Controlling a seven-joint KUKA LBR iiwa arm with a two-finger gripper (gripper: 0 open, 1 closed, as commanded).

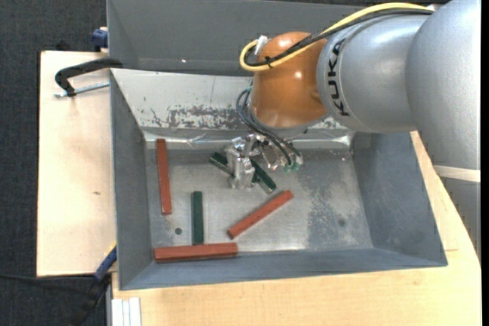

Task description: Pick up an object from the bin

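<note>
The bin (pixel 130 164) is grey sheet metal, matt on its sloping walls. The wall behind the gripper (pixel 243 166) is scuffed and speckled, and the floor beneath it has a dull, scratched sheen. The gripper is bare bright metal. Above it, the orange cover (pixel 283 91) is glossy and smooth, and the arm (pixel 382 72) is a satin silver-grey shell. The red-brown bar (pixel 260 214) just beside the gripper and the dark green bar (pixel 197 216) a little farther off look matt; whether they are wood or plastic cannot be told.
</note>
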